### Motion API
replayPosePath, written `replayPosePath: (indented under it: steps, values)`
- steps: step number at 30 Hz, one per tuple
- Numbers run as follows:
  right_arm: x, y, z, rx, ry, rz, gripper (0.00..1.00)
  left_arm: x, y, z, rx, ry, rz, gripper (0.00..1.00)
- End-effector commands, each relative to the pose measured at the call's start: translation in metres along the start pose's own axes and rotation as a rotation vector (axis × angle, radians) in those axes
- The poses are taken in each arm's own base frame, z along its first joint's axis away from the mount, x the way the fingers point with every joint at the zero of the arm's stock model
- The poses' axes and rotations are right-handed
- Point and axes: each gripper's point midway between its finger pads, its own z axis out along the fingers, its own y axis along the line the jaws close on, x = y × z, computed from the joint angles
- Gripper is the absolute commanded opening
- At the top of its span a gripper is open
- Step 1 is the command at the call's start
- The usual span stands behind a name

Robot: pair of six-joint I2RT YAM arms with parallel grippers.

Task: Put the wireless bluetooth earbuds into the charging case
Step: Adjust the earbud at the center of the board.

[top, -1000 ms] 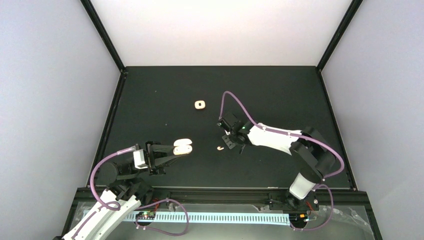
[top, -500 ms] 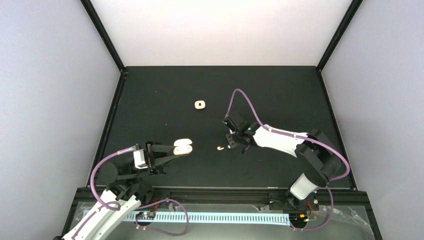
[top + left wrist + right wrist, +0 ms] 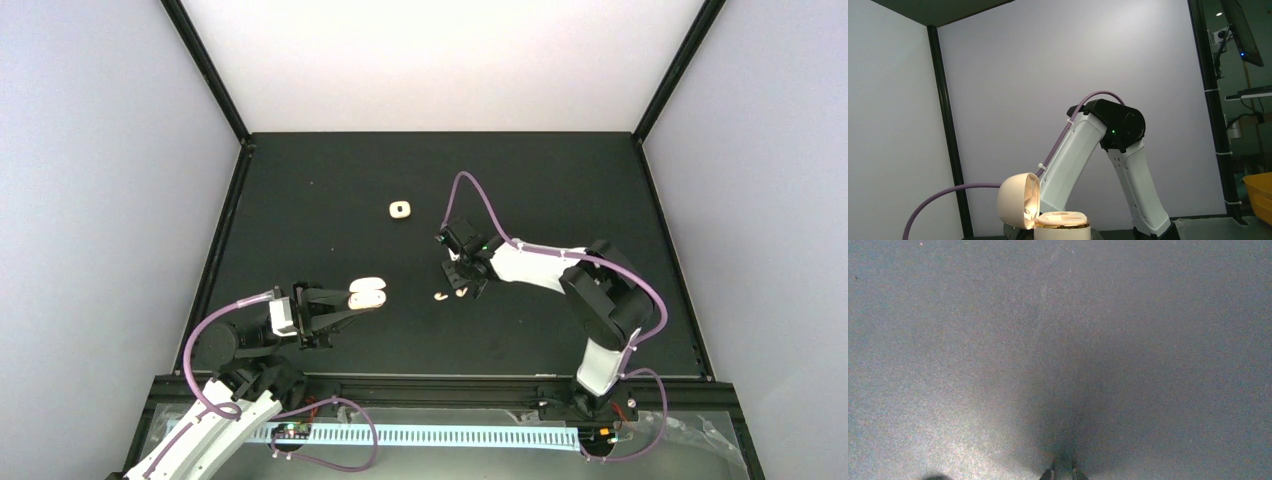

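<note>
the coming move turns on one earbud (image 3: 440,296) lying on the black table (image 3: 300,200), just beside the tips of the right gripper (image 3: 461,288), on its left and a touch nearer the arm bases. the right arm is plainly the nearer one; the left gripper (image 3: 345,300) is well apart from it, on the far side of the gap.

the earbud's long axis seems to run roughly left to right in the top view, slightly tilted. it is too small to tell which end is the stem. a second pale speck (image 3: 459,292) sits right at the right gripper's tips; i cannot tell whether it is another earbud or whether it is gripped.

the right jaws look close together in the wrist view, where only the very tips show at the bottom edge, but i cannot tell whether they are fully closed or on anything.

the left gripper is clamped on the charging case (image 3: 1062,220). its lid (image 3: 1019,200) stands up, and the opening faces upward.

a small cream square piece (image 3: 400,209) lies farther back.
</note>
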Motion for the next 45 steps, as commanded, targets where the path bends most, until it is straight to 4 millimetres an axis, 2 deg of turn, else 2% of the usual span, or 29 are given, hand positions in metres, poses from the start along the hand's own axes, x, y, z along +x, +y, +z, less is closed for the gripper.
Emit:
replayPosePath:
  steps: [1,11,18,23,26,31,36,39,45]
  values:
    - [0.019,-0.001,0.001,-0.022,0.039,0.021,0.09,-0.008,0.000,0.002,-0.002,-0.013,0.024,0.02]
    - [0.064,-0.004,-0.008,-0.029,0.103,0.062,0.08,-0.008,0.000,0.003,0.004,-0.009,0.014,0.01]
    - [0.070,0.025,-0.015,-0.106,0.102,0.008,0.08,-0.007,0.000,0.003,0.007,-0.008,0.009,0.01]
    - [0.063,0.039,-0.025,-0.124,0.100,0.013,0.08,-0.007,-0.001,0.003,0.011,-0.005,0.002,0.02]
    - [0.058,0.031,-0.029,-0.076,0.081,0.046,0.07,-0.007,-0.001,0.003,0.008,-0.005,0.003,0.02]
    - [0.040,0.022,-0.048,-0.035,0.009,0.102,0.09,-0.006,-0.001,0.003,0.006,0.001,-0.001,0.01]
    - [0.013,0.024,-0.064,-0.053,-0.049,0.200,0.32,-0.006,0.000,0.003,0.007,0.000,0.001,0.02]
    - [0.003,0.021,-0.059,-0.021,-0.045,0.282,0.40,-0.006,0.000,0.003,0.004,0.002,-0.002,0.02]
    - [0.000,0.015,-0.040,0.057,0.009,0.359,0.42,-0.008,0.000,0.002,-0.005,0.001,0.007,0.02]
